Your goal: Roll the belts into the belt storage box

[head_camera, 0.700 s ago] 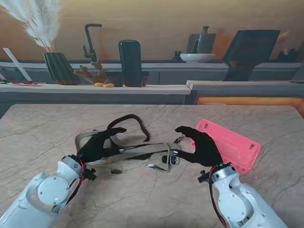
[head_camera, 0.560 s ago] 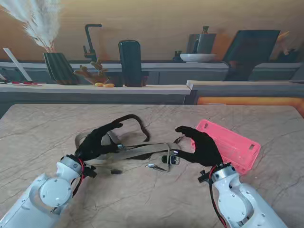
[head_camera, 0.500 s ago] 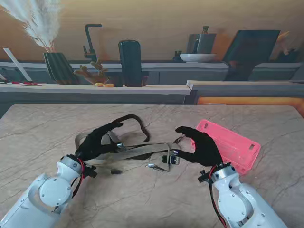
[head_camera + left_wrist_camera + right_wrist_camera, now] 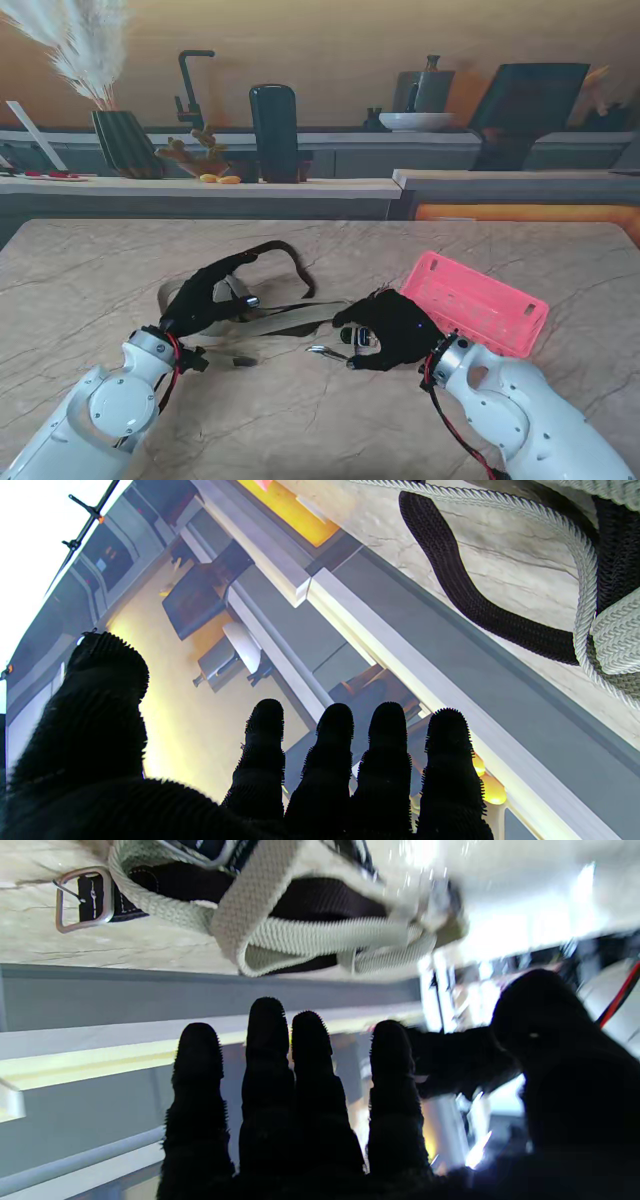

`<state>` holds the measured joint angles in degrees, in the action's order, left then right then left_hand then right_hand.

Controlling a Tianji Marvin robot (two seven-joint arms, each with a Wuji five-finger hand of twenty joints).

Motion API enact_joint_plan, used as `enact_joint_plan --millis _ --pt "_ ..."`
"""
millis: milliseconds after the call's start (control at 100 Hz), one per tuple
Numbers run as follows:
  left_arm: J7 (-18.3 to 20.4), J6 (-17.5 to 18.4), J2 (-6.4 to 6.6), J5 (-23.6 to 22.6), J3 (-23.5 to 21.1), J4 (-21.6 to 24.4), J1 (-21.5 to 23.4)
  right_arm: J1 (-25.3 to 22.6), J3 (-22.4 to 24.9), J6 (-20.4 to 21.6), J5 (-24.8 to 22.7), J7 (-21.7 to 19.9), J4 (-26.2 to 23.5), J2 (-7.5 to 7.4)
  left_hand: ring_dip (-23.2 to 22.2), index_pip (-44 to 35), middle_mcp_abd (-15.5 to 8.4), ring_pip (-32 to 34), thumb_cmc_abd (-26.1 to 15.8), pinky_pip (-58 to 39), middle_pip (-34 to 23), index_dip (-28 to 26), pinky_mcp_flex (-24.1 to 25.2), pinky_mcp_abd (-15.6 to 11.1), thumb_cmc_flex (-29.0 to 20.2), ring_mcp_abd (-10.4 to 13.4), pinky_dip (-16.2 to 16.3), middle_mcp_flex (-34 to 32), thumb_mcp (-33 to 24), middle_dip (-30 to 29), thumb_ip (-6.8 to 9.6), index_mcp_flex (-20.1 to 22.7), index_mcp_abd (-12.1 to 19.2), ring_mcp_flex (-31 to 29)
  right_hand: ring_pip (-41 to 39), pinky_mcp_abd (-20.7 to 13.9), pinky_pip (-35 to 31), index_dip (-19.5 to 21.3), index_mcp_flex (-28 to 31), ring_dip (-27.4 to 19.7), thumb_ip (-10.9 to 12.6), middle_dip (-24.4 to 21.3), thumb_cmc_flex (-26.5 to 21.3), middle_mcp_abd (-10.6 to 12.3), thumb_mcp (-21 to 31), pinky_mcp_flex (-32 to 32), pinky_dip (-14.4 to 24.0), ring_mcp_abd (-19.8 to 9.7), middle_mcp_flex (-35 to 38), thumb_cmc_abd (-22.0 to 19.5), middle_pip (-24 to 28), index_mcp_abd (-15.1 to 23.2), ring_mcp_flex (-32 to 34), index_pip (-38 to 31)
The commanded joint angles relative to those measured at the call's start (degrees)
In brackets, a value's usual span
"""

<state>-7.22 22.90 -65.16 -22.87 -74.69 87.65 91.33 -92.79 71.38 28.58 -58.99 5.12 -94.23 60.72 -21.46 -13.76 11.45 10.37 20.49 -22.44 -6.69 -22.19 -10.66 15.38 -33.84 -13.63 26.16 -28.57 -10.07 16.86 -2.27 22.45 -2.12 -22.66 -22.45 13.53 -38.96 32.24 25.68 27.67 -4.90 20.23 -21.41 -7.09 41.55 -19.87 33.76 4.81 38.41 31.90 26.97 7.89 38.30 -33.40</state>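
1. Your beige woven fabric belt (image 4: 270,322) lies near the middle of the marble-patterned table (image 4: 90,270), its long axis running left to right between your two hands.
2. The black woven belt (image 4: 285,255) loops away from you, tangled with the beige one; its metal buckle end (image 4: 82,900) points toward your right side.
3. Your left hand (image 4: 205,295) hovers over the belts' left end with fingers stretched apart, gripping nothing.
4. Your right hand (image 4: 390,328) lies over the right end; it does not grasp the strap.
5. The pink perforated plastic storage box (image 4: 475,300) sits just right of that hand, its long axis slanting from far-left to near-right.
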Motion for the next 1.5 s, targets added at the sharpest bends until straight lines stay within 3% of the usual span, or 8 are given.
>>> enact_joint_plan --millis 0,100,250,440,980,1270,1410,1490 --pt "-0.3 -0.1 -0.40 0.2 0.0 0.1 0.5 1.6 -0.7 0.9 0.0 -1.0 0.4 -0.97 -0.8 -0.2 -0.8 0.3 -0.6 -0.9 0.0 -0.5 0.5 -1.7 -0.7 0.2 0.7 -1.1 0.1 0.4 0.10 1.4 1.0 -0.6 1.0 -1.3 1.3 0.5 -0.2 -0.2 0.9 0.3 -1.6 0.6 2.6 0.1 0.3 -1.2 -0.2 2.2 0.5 2.0 0.7 -1.5" --pt "-0.9 0.1 -0.51 0.1 0.0 0.2 0.7 3.9 -2.6 3.1 -5.9 0.9 2.5 -1.84 -1.0 -0.3 -0.7 0.5 -0.7 -1.3 -0.1 -0.6 0.5 -1.8 -0.8 0.2 0.6 -1.3 0.0 0.5 0.07 1.6 0.9 -0.8 2.0 -2.2 1.6 0.4 -1.0 -1.3 0.4 0.0 -2.6 0.6 5.8 0.6 -0.5 -1.8 -2.6 4.1 0.6 4.0 -1.0 -3.4" --pt "-1.1 0.2 -0.56 0.1 0.1 0.1 0.7 8.1 -6.6 3.4 -17.8 11.9 6.6 -3.93 -1.1 -0.5 -0.8 0.7 -1.0 -2.0 -0.2 -0.7 0.5 -1.9 -0.6 0.1 0.5 -1.6 0.0 0.6 0.01 1.8 1.0 -1.0 5.9 -4.0 2.8 -0.9 -3.4 -6.2 -0.5 -1.2 -3.7 -0.3 13.5 2.4 -3.2 -1.2 -7.1 7.6 2.1 6.5 -7.1 -7.5" --pt "-0.8 -0.2 -0.61 0.8 0.2 0.2 0.6 12.4 -10.7 1.7 -21.0 14.1 10.2 -5.09 -1.3 -0.5 -0.7 0.7 -1.1 -2.6 -0.3 -0.8 0.6 -2.1 -0.9 0.0 0.3 -1.7 -0.1 0.6 -0.01 2.0 0.9 -1.1 7.3 -6.9 5.7 -2.7 -6.7 -12.2 -0.7 -3.1 -6.7 -1.5 18.7 7.0 -8.5 -0.3 -14.9 8.6 3.0 10.4 -17.2 -12.1" --pt "-0.5 -0.7 -0.64 1.4 0.4 0.1 0.3 24.8 -25.5 -1.8 -18.5 17.4 22.4 -5.60 -1.4 -0.6 -0.6 0.9 -1.6 -3.5 -0.4 -0.9 0.8 -2.5 -1.1 -0.1 -0.7 -2.3 0.5 0.8 -0.04 2.4 1.0 -1.3 3.4 -7.8 1.7 -3.1 -3.2 -13.5 -1.1 -3.2 -10.0 -1.9 18.1 12.0 -14.0 0.4 -22.1 0.8 5.3 16.9 -24.4 -18.1" --pt "-0.4 -0.6 -0.64 1.7 0.4 0.1 0.3 30.2 -33.0 -3.1 -15.1 18.2 27.5 -5.13 -1.4 -0.6 -0.7 1.0 -1.9 -3.9 -0.4 -0.9 0.7 -2.7 -1.3 -0.1 -1.2 -2.4 0.9 0.8 -0.02 2.5 1.1 -1.4 2.2 -7.9 -3.2 -12.1 -0.7 -13.0 -7.0 -3.0 -12.2 -1.2 13.8 13.0 -18.0 0.5 -21.5 0.0 6.4 19.4 -24.0 -25.3" --pt "-0.4 -0.7 -0.66 1.8 0.4 0.1 0.4 32.2 -36.2 -2.9 -13.3 18.4 29.4 -4.85 -1.5 -0.6 -0.7 1.0 -2.0 -4.0 -0.4 -0.9 0.7 -2.8 -1.4 -0.2 -1.4 -2.4 1.2 0.8 -0.01 2.5 1.1 -1.4 1.8 -7.9 -4.2 -14.5 9.3 -12.8 -8.4 -2.9 -13.6 0.7 8.1 12.8 -18.7 0.1 -17.3 -4.7 6.5 23.3 -22.9 -31.8" --pt "-0.4 -0.7 -0.67 1.8 0.4 0.1 0.4 32.3 -36.4 -2.3 -12.7 18.0 29.5 -4.73 -1.5 -0.6 -0.7 1.0 -2.1 -4.1 -0.4 -0.9 0.7 -2.7 -1.5 -0.2 -1.5 -2.5 1.3 0.8 0.00 2.6 1.0 -1.4 1.6 -7.8 -4.4 -14.7 10.9 -12.7 -8.5 -2.9 -13.6 1.4 7.6 12.4 -18.8 -0.1 -15.7 -5.2 6.5 23.6 -22.1 -32.1"
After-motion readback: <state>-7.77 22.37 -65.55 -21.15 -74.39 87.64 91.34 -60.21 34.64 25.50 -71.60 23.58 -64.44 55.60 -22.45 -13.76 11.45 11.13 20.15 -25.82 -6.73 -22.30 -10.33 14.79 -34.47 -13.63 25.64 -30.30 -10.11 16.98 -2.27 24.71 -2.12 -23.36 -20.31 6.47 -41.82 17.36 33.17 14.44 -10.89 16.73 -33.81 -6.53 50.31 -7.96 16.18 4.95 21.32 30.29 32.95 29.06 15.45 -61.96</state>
